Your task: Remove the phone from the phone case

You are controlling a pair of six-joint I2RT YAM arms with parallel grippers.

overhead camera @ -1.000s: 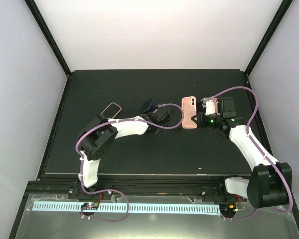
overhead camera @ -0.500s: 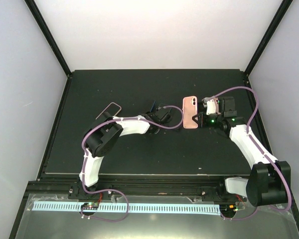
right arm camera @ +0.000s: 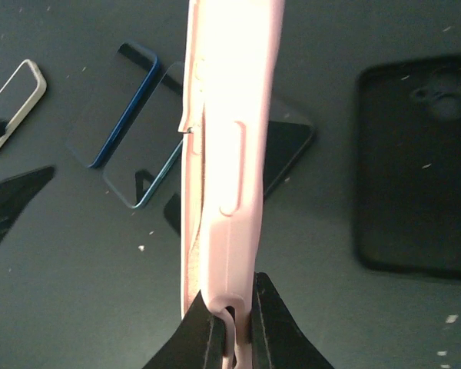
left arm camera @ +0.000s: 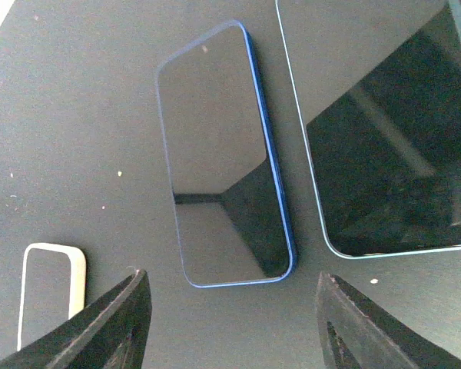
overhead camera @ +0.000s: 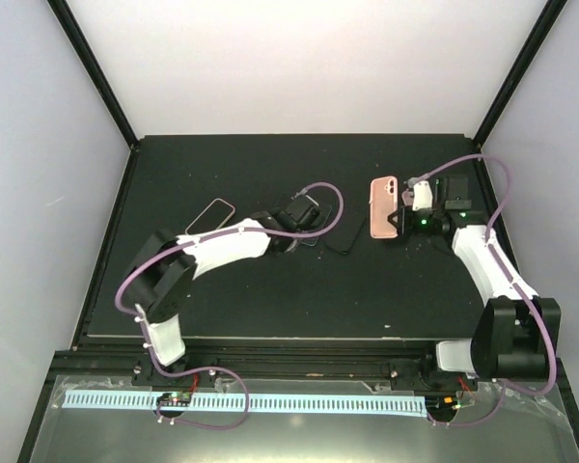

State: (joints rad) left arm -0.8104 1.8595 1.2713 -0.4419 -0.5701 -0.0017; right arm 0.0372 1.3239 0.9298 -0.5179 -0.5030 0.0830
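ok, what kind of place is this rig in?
Probably a lab robot cell: a black table boxed in by plain white walls, left arm and right arm bolted at its near edge, phones and cases on it, like the blue phone.

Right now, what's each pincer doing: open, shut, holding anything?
Left pincer: open, empty, over the phone.
Right pincer: shut on the pink case.

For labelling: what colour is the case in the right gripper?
The case is pink; right wrist view shows best.
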